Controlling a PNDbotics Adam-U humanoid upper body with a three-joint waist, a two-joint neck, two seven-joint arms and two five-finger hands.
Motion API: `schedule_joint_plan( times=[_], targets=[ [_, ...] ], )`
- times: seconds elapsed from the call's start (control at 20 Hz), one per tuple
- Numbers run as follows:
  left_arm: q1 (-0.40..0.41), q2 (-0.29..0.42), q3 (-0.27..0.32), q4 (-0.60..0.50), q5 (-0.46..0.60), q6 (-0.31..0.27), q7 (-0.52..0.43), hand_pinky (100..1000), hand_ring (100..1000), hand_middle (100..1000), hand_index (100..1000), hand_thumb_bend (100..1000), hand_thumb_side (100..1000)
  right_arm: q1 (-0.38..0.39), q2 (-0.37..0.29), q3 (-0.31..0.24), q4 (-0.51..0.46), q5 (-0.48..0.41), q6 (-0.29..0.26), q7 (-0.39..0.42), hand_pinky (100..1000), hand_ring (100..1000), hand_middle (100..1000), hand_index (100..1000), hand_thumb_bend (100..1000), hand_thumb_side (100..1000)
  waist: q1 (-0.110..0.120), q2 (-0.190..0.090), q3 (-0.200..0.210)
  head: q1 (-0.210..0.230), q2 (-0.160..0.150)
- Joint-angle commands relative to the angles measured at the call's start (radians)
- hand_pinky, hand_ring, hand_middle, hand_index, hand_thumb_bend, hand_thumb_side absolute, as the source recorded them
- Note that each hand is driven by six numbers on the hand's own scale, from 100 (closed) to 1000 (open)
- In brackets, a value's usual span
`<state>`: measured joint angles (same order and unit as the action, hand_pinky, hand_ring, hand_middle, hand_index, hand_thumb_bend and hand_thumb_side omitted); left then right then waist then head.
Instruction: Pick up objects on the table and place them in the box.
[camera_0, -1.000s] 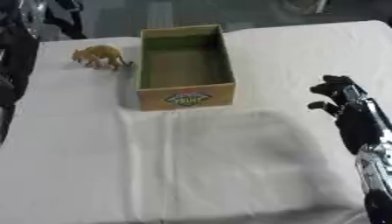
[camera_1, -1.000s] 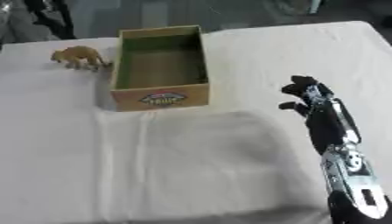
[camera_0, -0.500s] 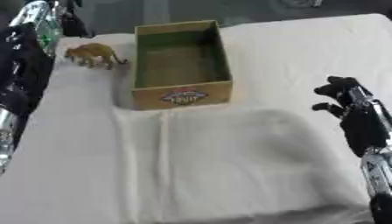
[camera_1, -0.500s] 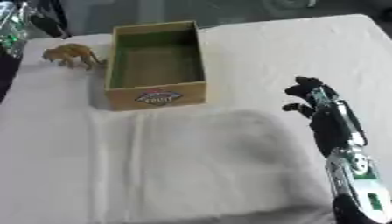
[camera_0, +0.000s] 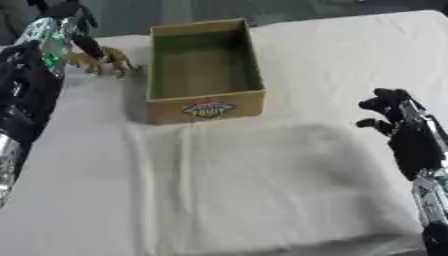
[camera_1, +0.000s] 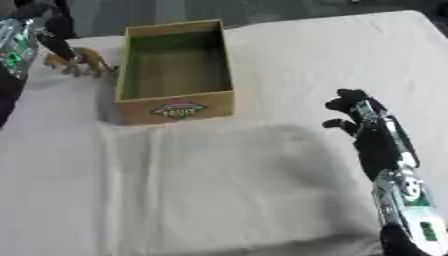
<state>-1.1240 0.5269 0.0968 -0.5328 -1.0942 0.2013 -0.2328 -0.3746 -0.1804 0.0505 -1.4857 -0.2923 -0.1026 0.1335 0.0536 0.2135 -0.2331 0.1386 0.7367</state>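
A small tan toy lioness (camera_0: 112, 59) stands on the white cloth just left of the open cardboard box (camera_0: 206, 108), near the table's far left corner. The box has a green inside and nothing shows in it. My left arm comes in along the left side, and my left hand (camera_0: 86, 44) hangs over the lioness with dark fingers stretched down onto it, partly covering it. My right hand (camera_1: 366, 125) rests at the right of the table, fingers up and relaxed, holding nothing.
A white cloth (camera_0: 254, 185) covers the table, with a raised folded layer in front of the box. The table's far edge runs just behind the box and the lioness. Dark floor lies beyond it.
My left arm has swung in from the left edge and its hand has come down over the lioness. The view has shifted a little. The right hand stays put.
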Motion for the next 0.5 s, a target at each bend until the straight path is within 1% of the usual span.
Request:
schedule_joint_plan(
  times=[0.05, 0.25, 0.35, 0.4, 0.45, 0.5],
  targets=[
    [-0.007, 0.025, -0.004, -0.019, -0.012, -0.002, 0.001, 675, 665, 675, 752, 679, 100, -0.015, -0.019, -0.003, -0.007, 0.001, -0.002, 0.003, 571, 774, 607, 752, 100, 646, -0.003, -0.013, -0.002, -0.002, -0.008],
    [0.008, 0.025, -0.009, -0.030, -0.045, -0.010, 0.010, 696, 679, 679, 750, 693, 100, -0.017, -0.019, -0.003, -0.007, 0.000, -0.002, 0.004, 571, 774, 607, 752, 100, 648, -0.003, -0.007, -0.002, -0.004, -0.014],
    [0.016, 0.023, -0.010, -0.037, -0.059, -0.017, 0.018, 712, 687, 666, 750, 698, 100, -0.019, -0.019, -0.002, -0.007, 0.000, -0.002, 0.005, 571, 774, 607, 752, 100, 650, -0.004, -0.003, -0.003, -0.006, -0.018],
    [0.019, 0.022, -0.011, -0.041, -0.066, -0.021, 0.024, 744, 699, 656, 750, 706, 100, -0.019, -0.019, -0.002, -0.007, 0.000, -0.002, 0.006, 571, 775, 607, 753, 100, 651, -0.004, -0.002, -0.003, -0.006, -0.020],
    [0.023, 0.022, -0.012, -0.045, -0.073, -0.024, 0.033, 750, 700, 650, 747, 707, 100, -0.020, -0.020, -0.003, -0.007, 0.000, -0.003, 0.006, 571, 775, 607, 753, 100, 651, -0.004, -0.001, -0.003, -0.007, -0.021],
    [0.027, 0.020, -0.012, -0.048, -0.080, -0.027, 0.041, 779, 710, 643, 745, 704, 100, -0.020, -0.020, -0.003, -0.007, 0.000, -0.003, 0.006, 571, 775, 607, 753, 100, 652, -0.005, 0.001, -0.003, -0.007, -0.023]
  ],
)
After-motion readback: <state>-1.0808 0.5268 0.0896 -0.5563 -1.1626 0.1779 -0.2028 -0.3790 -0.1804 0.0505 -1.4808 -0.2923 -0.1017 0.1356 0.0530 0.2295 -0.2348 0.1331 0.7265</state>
